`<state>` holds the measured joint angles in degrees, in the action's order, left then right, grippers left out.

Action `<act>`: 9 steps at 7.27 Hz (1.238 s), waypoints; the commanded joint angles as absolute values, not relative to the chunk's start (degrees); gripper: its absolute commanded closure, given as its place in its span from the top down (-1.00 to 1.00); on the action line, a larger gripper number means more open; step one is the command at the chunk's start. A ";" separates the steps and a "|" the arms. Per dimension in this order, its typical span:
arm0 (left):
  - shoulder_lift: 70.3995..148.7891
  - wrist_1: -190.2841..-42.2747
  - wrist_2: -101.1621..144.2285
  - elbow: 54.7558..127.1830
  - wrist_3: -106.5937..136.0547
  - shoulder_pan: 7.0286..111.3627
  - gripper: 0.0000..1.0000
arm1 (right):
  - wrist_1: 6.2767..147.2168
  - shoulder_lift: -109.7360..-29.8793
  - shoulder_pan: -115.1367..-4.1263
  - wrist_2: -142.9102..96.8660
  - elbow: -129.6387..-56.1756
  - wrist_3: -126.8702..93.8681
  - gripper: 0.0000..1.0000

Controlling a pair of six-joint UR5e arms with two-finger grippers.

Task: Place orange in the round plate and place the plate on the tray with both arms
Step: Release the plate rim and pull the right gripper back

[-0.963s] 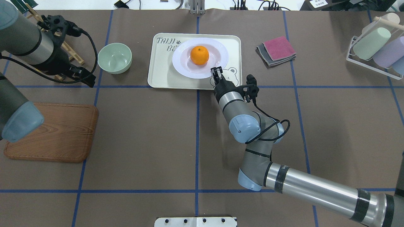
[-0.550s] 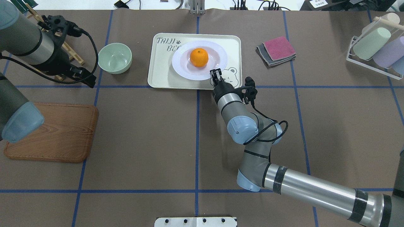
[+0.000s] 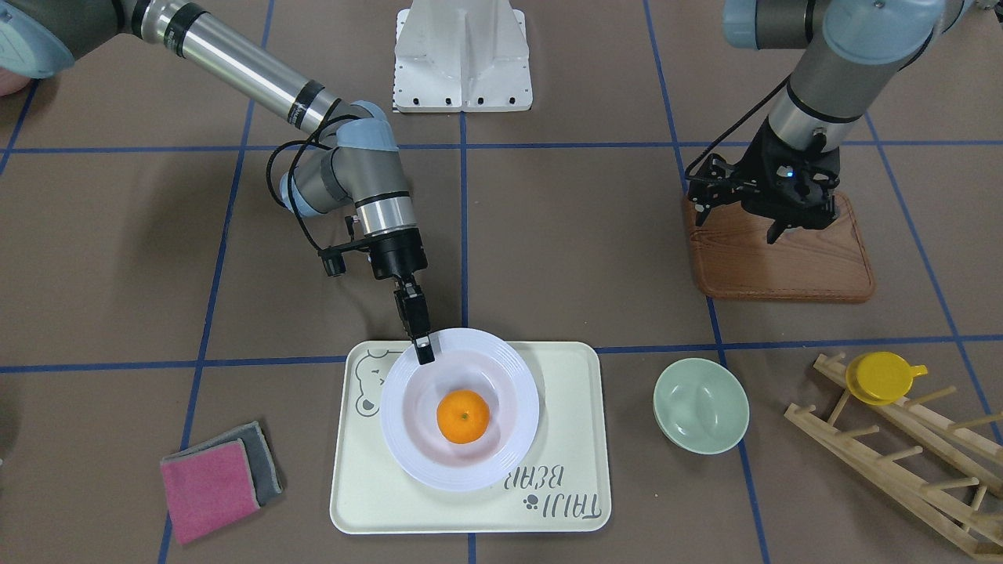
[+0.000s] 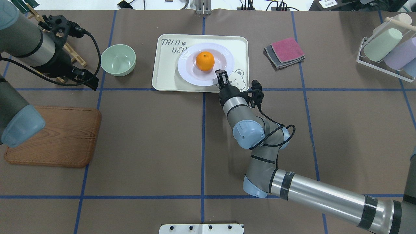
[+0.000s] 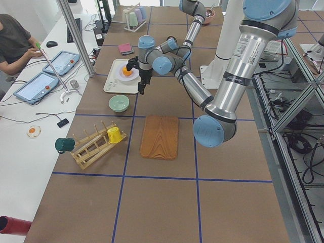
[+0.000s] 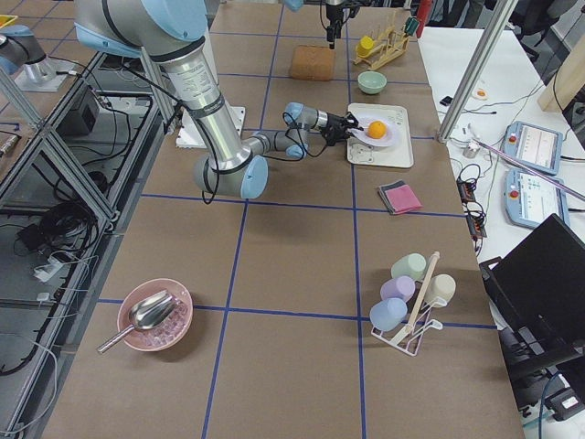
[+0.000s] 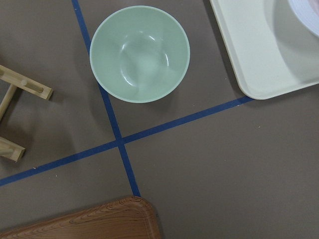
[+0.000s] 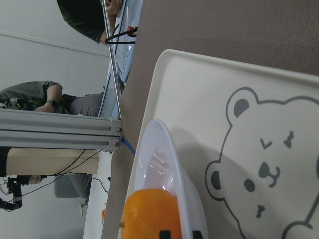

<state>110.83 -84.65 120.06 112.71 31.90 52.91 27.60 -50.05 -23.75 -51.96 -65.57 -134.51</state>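
Observation:
The orange (image 3: 463,416) (image 4: 205,61) lies in the well of the white round plate (image 3: 501,462) (image 4: 188,73). That plate rests over the cream bear tray (image 3: 572,392) (image 4: 162,71). My right gripper (image 3: 424,354) (image 4: 221,75) is opening at the plate's rim on the robot's side. In the right wrist view the plate (image 8: 164,149) appears edge-on, casting a shadow on the tray (image 8: 199,89), with the orange (image 8: 149,214) low in the frame. My left gripper (image 3: 783,223) (image 4: 86,81) hangs open and holds nothing, over the table between the bowl and the wooden board.
A pale-green bowl (image 3: 701,405) (image 7: 139,54) sits beside the tray on the robot's left. The brown wooden board (image 4: 55,136) lies nearer the robot. Folded pink and grey cloths (image 4: 285,52) lie on the tray's other side. A wooden rack carries a yellow cup (image 3: 881,376).
The plate with the orange has come down lower over the tray, and the right gripper has drawn slightly back with it. The left arm has stayed still.

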 commanded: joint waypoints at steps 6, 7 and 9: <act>111.01 -84.73 119.88 112.06 31.56 52.73 0.98 | 28.56 -63.79 -18.11 -56.48 -85.42 -106.99 1.00; 111.01 -84.90 119.80 111.80 30.77 52.73 0.98 | 28.48 -65.64 -19.58 -60.69 -86.21 -97.57 1.00; 111.01 -85.25 118.48 111.45 30.50 52.91 0.98 | 28.56 -68.19 -28.42 -74.71 -87.62 -85.83 1.00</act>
